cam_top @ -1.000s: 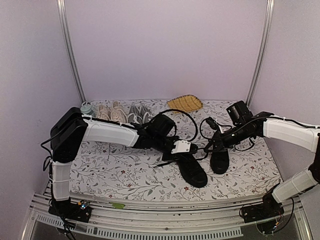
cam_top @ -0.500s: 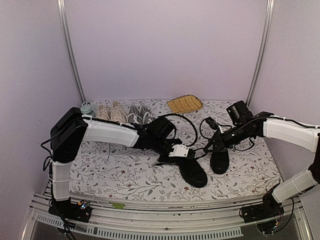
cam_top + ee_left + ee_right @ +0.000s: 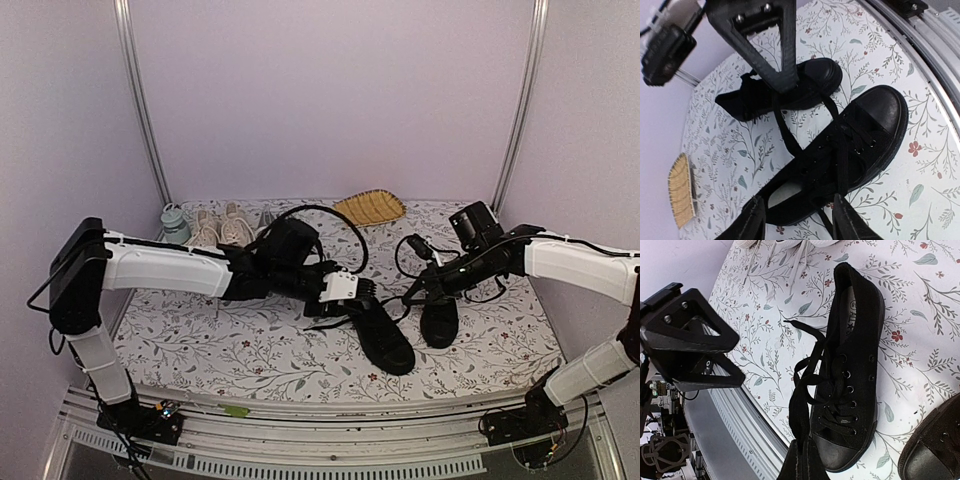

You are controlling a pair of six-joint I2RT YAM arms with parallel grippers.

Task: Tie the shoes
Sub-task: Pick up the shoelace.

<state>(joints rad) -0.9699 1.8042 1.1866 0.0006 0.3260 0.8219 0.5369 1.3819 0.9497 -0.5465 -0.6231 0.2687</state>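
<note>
Showing the pair of all-black low-top canvas sneakers (image 3: 405, 330) side by side on the floral-print tablecloth (image 3: 230, 350), toes toward the arms, near the middle of the table. The right gripper (image 3: 801, 447) is pinched closed on one long black lace (image 3: 807, 375) of the nearer sneaker (image 3: 380, 338). It holds the lace raised and drawn out to the side across the gap toward the second sneaker (image 3: 438, 322), apparently so that the strand stays taut and clear of the eyelets. The left gripper (image 3: 798, 200) hovers off to the side of the nearer sneaker, by its heel end. Its jaws stand moderately apart and hold nothing, although a lace strand runs off the sneaker's side over the tablecloth below the gap. This pose suits reaching down for the free lace while the opposite end is kept under tension. No knot or bow is visible on either sneaker, so the tying appears to be at an early stage. The beige pair (image 3: 222, 228) stands well apart at the far edge, not involved.
</note>
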